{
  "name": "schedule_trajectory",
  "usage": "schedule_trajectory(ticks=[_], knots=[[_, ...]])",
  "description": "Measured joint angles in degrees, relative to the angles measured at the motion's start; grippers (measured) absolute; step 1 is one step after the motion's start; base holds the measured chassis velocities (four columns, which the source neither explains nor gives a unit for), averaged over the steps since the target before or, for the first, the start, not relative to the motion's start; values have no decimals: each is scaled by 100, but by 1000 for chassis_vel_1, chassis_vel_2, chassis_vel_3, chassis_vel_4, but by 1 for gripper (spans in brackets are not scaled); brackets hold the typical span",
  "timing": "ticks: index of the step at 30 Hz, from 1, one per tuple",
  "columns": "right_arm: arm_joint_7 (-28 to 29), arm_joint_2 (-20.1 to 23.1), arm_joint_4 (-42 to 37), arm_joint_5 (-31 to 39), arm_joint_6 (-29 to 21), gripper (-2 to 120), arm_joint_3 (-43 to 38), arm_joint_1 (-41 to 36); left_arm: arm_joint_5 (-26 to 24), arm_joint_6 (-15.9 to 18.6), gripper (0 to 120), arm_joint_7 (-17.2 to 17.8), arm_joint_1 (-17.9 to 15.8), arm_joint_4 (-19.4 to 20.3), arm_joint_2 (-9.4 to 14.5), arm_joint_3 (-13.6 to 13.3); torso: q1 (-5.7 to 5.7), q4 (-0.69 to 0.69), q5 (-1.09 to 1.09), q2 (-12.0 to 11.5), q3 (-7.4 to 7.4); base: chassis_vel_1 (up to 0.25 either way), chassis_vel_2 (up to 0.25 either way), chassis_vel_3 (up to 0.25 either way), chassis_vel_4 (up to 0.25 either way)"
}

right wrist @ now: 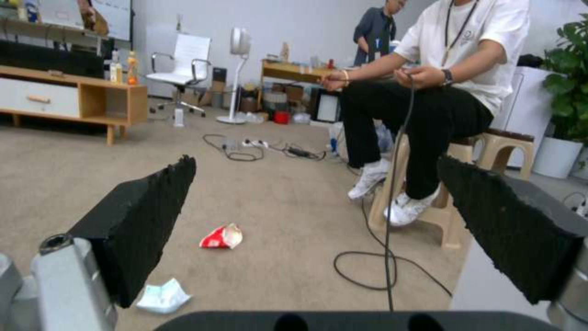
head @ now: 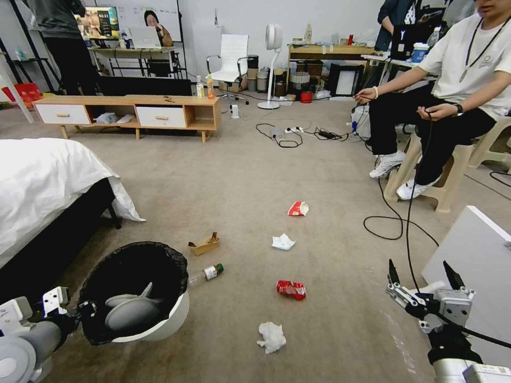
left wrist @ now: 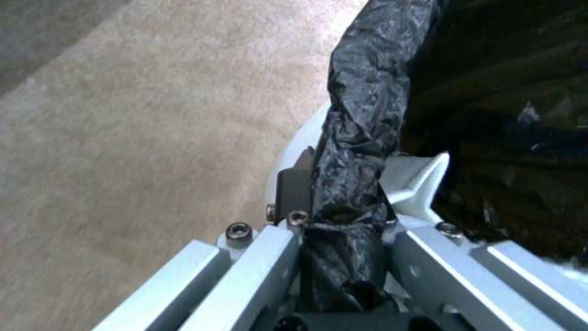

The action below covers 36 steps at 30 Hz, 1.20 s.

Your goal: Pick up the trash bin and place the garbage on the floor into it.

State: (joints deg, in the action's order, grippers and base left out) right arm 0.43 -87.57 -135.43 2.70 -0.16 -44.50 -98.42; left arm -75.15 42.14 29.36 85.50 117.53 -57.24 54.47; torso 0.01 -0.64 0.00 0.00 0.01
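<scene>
The trash bin, white with a black bag over its rim, is tilted at the lower left of the head view. My left gripper is shut on its rim; the left wrist view shows the gripper pinching the crinkled bag edge. The garbage lies on the carpet ahead: a cardboard tray, a clear bottle, a crushed red can, two white tissues and a red-and-white packet. My right gripper hovers open at the lower right, and its wrist view shows the gripper, the packet and a tissue.
A bed with a white sheet stands at the left. A black cable loops over the carpet toward a person seated on a stool. A white panel is by my right arm. A low wooden cabinet lines the far side.
</scene>
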Motion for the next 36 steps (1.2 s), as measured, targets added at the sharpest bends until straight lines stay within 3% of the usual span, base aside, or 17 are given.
schedule_trajectory(ticks=[22,32,36], knots=[[-12,109,20,40,135,100,58,-1,18,0,1,3,71,-12,90,137,0,0,0,0,-1,-6,11,6,-6],[211,652,-79,538,-503,100,282,24,106,0,1,-9,175,-15,133,266,0,-1,0,1,-1,0,0,0,0],[507,1100,-179,1618,-1138,100,539,107,149,0,1,-30,280,39,136,398,-1,0,1,0,-1,0,0,0,0]])
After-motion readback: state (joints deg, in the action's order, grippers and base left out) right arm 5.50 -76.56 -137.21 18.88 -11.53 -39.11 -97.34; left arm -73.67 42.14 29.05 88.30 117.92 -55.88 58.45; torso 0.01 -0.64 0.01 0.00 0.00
